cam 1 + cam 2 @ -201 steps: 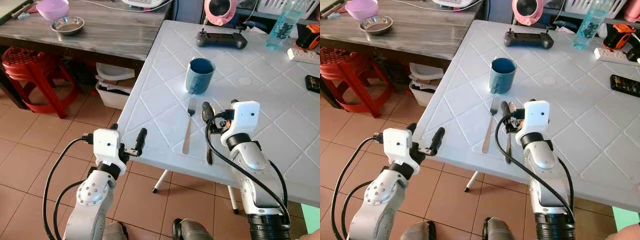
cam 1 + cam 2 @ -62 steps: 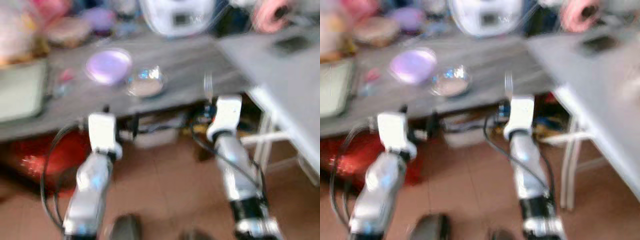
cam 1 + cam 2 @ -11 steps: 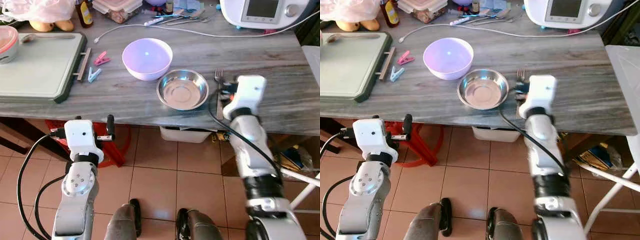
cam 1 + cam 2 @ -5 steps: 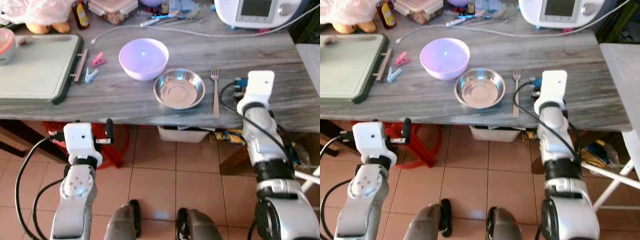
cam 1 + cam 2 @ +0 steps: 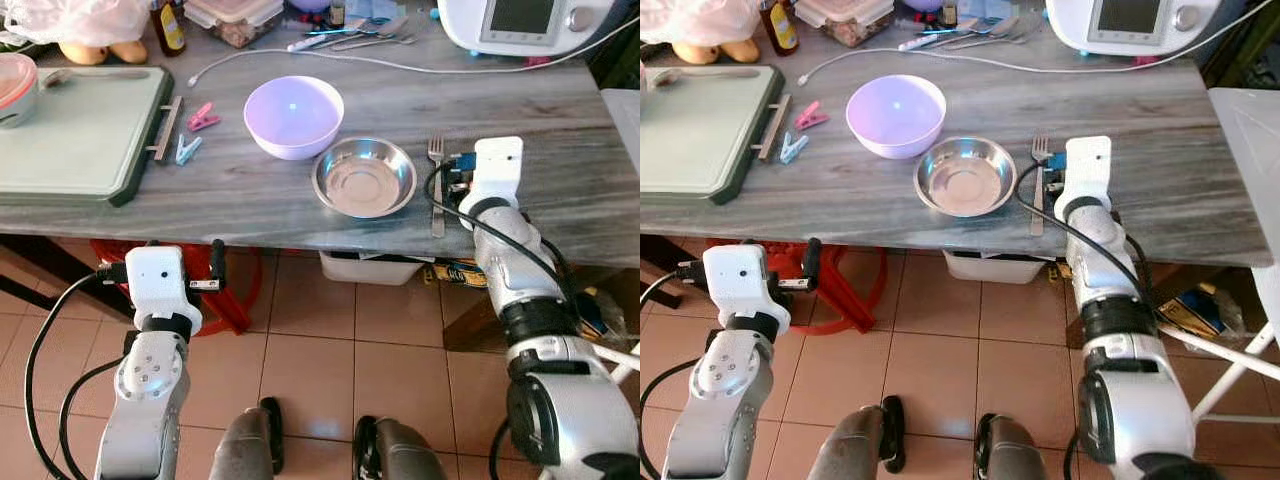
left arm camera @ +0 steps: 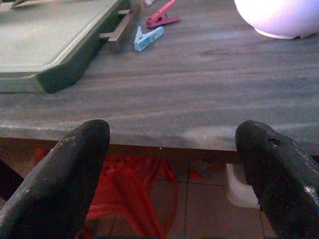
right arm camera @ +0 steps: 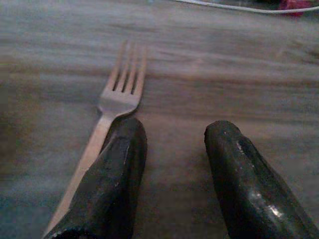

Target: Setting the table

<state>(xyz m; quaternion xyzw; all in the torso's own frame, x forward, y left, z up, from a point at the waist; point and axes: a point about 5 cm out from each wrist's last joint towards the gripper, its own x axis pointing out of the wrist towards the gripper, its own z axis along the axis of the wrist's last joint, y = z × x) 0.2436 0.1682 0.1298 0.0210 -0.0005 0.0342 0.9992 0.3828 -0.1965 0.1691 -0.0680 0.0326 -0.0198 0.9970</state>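
Observation:
A steel fork (image 5: 436, 185) lies flat on the grey wooden counter (image 5: 230, 190), just right of a shallow steel bowl (image 5: 364, 178), tines pointing away from me. My right gripper (image 7: 174, 130) rests on the counter beside the fork, open, with nothing between its fingers. One finger (image 7: 117, 164) lies along the fork's handle, right beside it. A purple bowl (image 5: 294, 112) stands behind the steel one. My left gripper (image 6: 172, 132) hangs open and empty just in front of the counter's front edge, left of the bowls.
A green cutting board (image 5: 80, 130) lies at the counter's left, with pink and blue clothes pegs (image 5: 195, 132) beside it. A white appliance (image 5: 520, 20) and cable sit at the back. A red stool (image 5: 235, 295) and white bin (image 5: 375, 268) stand under the counter. A white table's corner (image 5: 625, 100) shows far right.
A second ago my right gripper was farther to the right of the fork; now the fork lies alone on the counter, the open gripper beside it. The left arm has barely moved.

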